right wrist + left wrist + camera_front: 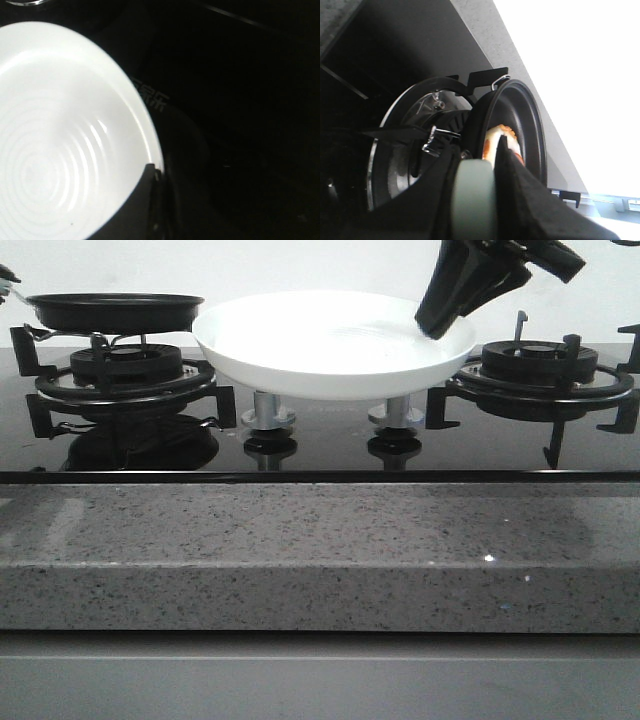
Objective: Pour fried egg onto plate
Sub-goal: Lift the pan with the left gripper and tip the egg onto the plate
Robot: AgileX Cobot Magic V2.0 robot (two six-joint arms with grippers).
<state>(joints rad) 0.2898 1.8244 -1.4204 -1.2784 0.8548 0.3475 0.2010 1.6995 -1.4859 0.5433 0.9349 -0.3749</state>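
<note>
The black frying pan (115, 310) is level over the left burner, at about grate height. In the left wrist view my left gripper (478, 160) is shut on the pan's grey-green handle (476, 200). The fried egg (492, 142), cream with orange patches, lies inside the pan (525, 120) just past my fingers. The egg is hidden by the pan wall in the front view. The white plate (330, 345) is held up over the middle of the stove, beside the pan. My right gripper (440, 325) is shut on its right rim, as the right wrist view shows (156, 172). The plate (60, 140) has nothing in it.
The left burner grate (120, 380) and the right burner grate (540, 375) stand on the black glass hob. Two silver knobs (268, 420) are under the plate. A speckled grey stone counter edge (320, 550) runs across the front.
</note>
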